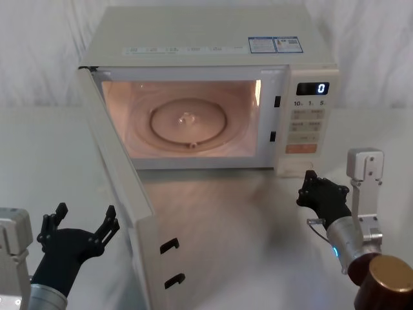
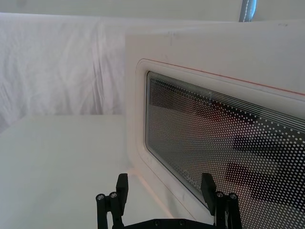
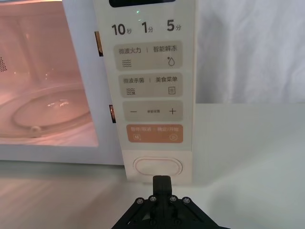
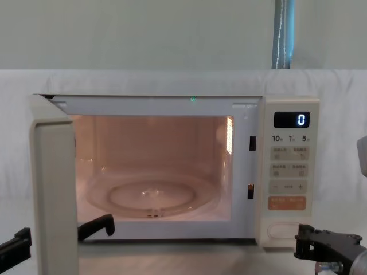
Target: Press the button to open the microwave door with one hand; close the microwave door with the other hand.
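Left end effector (image 1: 79,223) spread beside open microwave door (image 1: 119,187) | right end effector (image 3: 161,183) together, before button (image 3: 157,167)

The left gripper (image 1: 82,221) was matte black, with slim fingers (image 2: 122,183) fixed by small silver screws, on a silver-grey wrist beside a pale grey housing. The right gripper (image 1: 311,184) was likewise black, its silver wrist carrying a blue light, a thin wire, a white camera bracket and a brown-gold cap.
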